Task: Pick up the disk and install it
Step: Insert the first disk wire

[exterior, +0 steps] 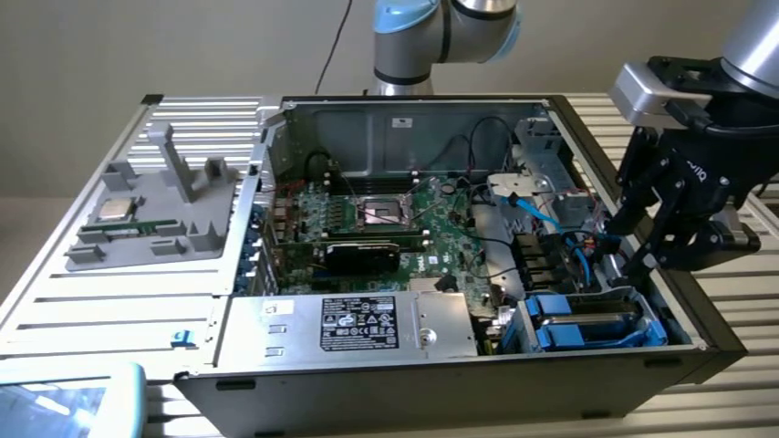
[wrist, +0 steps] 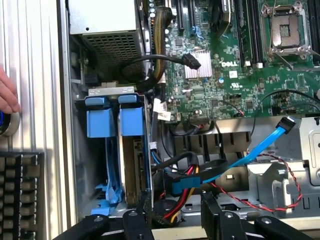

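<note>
Claw (exterior: 648, 248) spread wide, empty, hanging straight down over corner of open computer case (exterior: 487, 379). Disk (wrist: 132, 160) upright in blue carrier inside drive cage, near claw. Slatted metal table (exterior: 742, 306) underneath, plain wall (exterior: 146, 46) behind.

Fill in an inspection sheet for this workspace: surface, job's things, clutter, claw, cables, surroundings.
Surface: slatted metal table, open computer case on it.
Job's things: disk in blue carrier, standing in the case's drive bay.
Clutter: grey holder with CPU chip, exterior view's left.
Claw: open, empty, over the case near the drive bay.
Cables: blue flat cable and red-black wires inside the case.
Surroundings: a person's hand at the table edge; pale wall behind.
</note>
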Available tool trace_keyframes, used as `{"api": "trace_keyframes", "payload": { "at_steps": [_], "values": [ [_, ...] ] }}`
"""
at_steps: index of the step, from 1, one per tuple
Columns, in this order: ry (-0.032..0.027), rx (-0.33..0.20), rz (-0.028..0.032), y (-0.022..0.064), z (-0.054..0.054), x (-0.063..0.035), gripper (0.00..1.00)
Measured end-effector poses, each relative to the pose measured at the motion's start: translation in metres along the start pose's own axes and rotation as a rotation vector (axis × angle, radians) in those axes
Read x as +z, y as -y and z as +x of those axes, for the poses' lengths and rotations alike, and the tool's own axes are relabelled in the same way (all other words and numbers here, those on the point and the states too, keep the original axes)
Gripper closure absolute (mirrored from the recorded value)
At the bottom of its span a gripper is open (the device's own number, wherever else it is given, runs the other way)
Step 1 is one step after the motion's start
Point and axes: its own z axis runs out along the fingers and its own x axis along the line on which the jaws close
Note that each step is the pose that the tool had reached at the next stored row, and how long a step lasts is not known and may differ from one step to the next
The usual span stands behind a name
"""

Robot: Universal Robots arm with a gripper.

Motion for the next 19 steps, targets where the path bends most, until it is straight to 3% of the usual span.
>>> {"api": "trace_keyframes", "payload": {
  "at_steps": [2,3,7,13,15,18,19],
  "values": [
    [0.0011,0.001,-0.0028,0.0002,0.0000,0.0018,0.48],
    [0.0043,0.002,-0.0059,0.0003,0.0001,0.0022,0.48],
    [0.0246,0.009,-0.0180,0.0003,-0.0002,0.0035,0.48],
    [0.0328,0.055,-0.0250,0.0004,-0.0001,0.0044,0.48],
    [0.0352,0.060,-0.0326,0.0005,0.0002,0.0046,0.48],
    [0.0360,0.061,-0.0547,0.0007,0.0013,0.0053,0.48],
    [0.0356,0.061,-0.0590,0.0012,0.0020,0.0055,0.48]
  ]
}}
